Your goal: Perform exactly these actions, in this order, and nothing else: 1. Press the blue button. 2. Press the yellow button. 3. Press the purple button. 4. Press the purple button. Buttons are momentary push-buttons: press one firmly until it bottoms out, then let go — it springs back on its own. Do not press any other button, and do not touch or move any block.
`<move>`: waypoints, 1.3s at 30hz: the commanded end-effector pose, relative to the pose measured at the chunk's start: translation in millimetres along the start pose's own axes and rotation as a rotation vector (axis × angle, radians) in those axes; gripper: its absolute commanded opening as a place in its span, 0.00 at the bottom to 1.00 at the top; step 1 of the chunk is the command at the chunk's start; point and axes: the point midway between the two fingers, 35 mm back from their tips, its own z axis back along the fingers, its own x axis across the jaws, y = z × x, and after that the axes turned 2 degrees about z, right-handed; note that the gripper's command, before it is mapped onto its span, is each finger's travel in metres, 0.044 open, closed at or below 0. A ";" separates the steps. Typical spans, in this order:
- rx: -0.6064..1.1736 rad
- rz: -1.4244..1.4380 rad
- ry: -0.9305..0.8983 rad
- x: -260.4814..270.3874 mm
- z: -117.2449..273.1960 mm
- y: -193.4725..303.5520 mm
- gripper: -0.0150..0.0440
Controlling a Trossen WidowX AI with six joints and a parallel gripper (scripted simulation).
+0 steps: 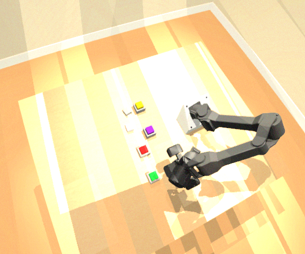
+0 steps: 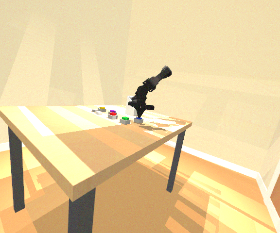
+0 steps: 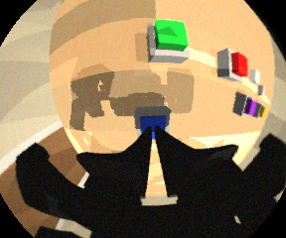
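Beside tool point(image 3: 155, 134) on blue button point(image 3: 153, 122), green button point(image 3: 170, 35).

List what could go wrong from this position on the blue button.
1. The shut gripper meets the blue button with only its narrow tip, so it might slide off before the button bottoms out.
2. The green button stands right beside it; a sideways drift could press it.
3. Heading next to the yellow button, the arm passes the red button and two white blocks.

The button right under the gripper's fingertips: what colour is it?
Blue button, under the shut gripper; clearest in the wrist view.
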 end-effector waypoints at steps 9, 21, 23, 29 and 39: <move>0.001 -0.002 0.007 -1.2 40.7 -0.7 0.29; -0.003 -0.004 0.016 -7.8 95.1 -7.1 0.29; -0.013 -0.008 0.040 -29.0 98.1 -25.5 0.29; -0.023 -0.020 0.098 -113.5 110.0 -67.6 0.29; -0.002 -0.024 0.095 -275.1 118.8 -63.2 0.29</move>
